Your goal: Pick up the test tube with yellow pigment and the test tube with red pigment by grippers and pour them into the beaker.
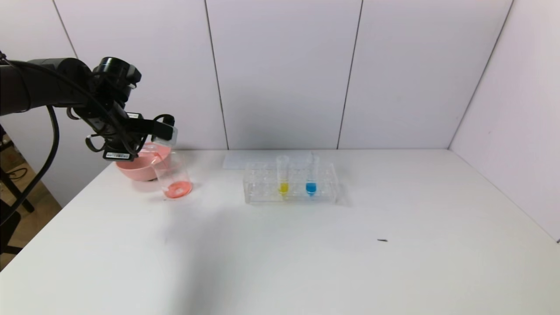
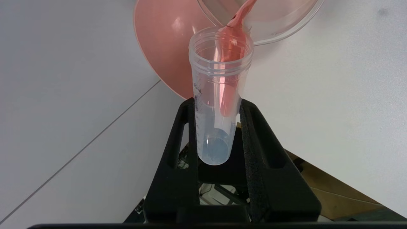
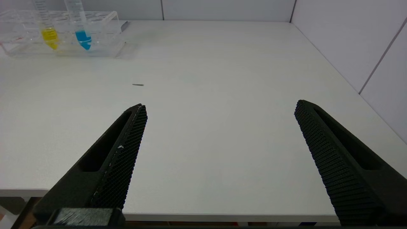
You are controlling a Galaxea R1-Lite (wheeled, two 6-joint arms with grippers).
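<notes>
Red liquid runs from the test tube with red pigment (image 2: 219, 95), which your left gripper (image 2: 216, 127) has its jaws clamped around, tipped mouth-down over the beaker (image 1: 173, 173); a red pool already lies on the beaker's floor. Just behind it you have the pink bowl (image 1: 135, 168). At mid-bench the rack (image 1: 291, 189) keeps the test tube with yellow pigment (image 1: 283, 176) upright beside the blue tube (image 1: 311, 176). Your right gripper (image 3: 219, 146) hovers low at the bench's near edge, jaws spread wide and holding nothing.
</notes>
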